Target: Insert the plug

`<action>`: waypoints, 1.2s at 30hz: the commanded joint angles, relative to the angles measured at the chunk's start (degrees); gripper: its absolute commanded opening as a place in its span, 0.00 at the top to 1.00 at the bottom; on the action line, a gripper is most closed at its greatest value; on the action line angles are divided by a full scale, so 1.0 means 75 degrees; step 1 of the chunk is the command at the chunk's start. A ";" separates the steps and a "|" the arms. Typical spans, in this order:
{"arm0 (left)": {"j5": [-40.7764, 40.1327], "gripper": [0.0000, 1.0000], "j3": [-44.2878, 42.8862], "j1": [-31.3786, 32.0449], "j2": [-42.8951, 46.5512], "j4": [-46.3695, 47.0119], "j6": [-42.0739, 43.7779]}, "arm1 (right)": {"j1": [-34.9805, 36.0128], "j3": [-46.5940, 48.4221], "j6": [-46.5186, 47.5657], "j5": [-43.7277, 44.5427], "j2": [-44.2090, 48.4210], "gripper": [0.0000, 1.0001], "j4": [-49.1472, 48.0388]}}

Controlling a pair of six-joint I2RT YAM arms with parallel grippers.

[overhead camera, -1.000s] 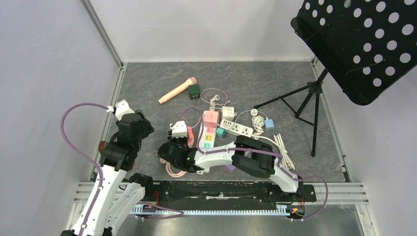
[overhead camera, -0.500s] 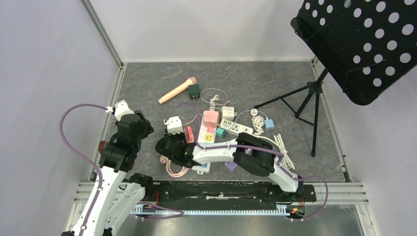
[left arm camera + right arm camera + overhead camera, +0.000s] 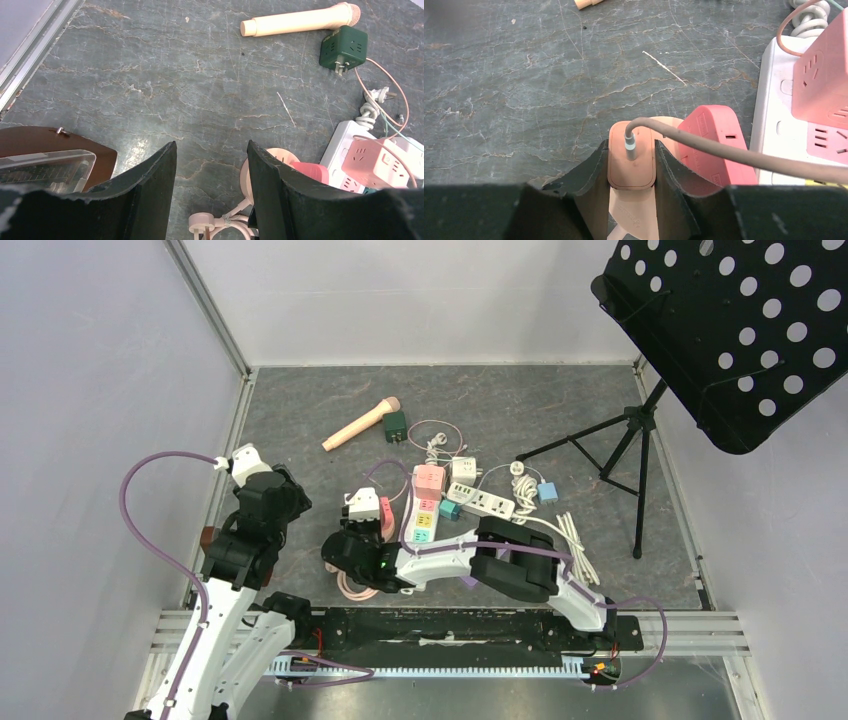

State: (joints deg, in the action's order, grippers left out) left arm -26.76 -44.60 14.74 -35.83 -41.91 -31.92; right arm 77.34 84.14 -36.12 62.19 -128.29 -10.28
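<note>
The right hand (image 3: 630,149) is clamped on the peach plug (image 3: 631,172), one finger on each flat side, at the lower centre of the right wrist view; the grey cable (image 3: 724,152) leaves the plug's back and runs off to the right edge; the pins are hidden, so their orientation cannot be told. Just right of the plug lies a red-pink socket block (image 3: 711,135); beyond it, at the right of the frame, a white power strip (image 3: 774,115) carries a pink cube adapter (image 3: 824,80). The left hand (image 3: 211,150) hangs with its fingers apart and empty over the table (image 3: 150,75). To seat the plug well, I judge it should be held square over the chosen outlet, pins matched to the slots, and pressed straight in without rocking; the cable needs slack; the free hand could steady the strip so it does not slide.
</note>
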 commanded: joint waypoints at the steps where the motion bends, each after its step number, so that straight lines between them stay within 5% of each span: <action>1: -0.0239 0.40 -0.0008 -0.0031 0.0046 0.0104 -0.0165 | 0.0094 -0.0567 0.0038 -0.1094 -0.1408 1.00 0.2130; 17: -0.0357 0.40 -0.0008 -0.0032 0.0159 0.0058 -0.0196 | 0.0144 0.0080 0.0295 -0.1346 -0.2723 1.00 0.3169; 26: -0.0340 0.39 -0.0018 -0.0032 0.0129 0.0057 -0.0215 | 0.0092 -0.0186 0.0163 -0.1428 -0.2160 1.00 0.3067; 31: -0.0358 0.38 -0.0062 -0.0032 0.0066 0.0091 -0.0249 | -0.0216 0.0564 0.0549 -0.1384 -0.1270 0.58 0.3223; 36: -0.0334 0.37 -0.0360 -0.0032 -0.0178 0.0092 -0.0212 | -0.0499 0.1224 0.0787 -0.1510 -0.0347 0.32 0.3042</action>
State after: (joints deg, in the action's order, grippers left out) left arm -27.57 -44.64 14.74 -35.92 -41.91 -31.97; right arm 76.09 92.27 -32.86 58.70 -131.90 1.56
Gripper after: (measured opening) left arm 0.625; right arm 0.614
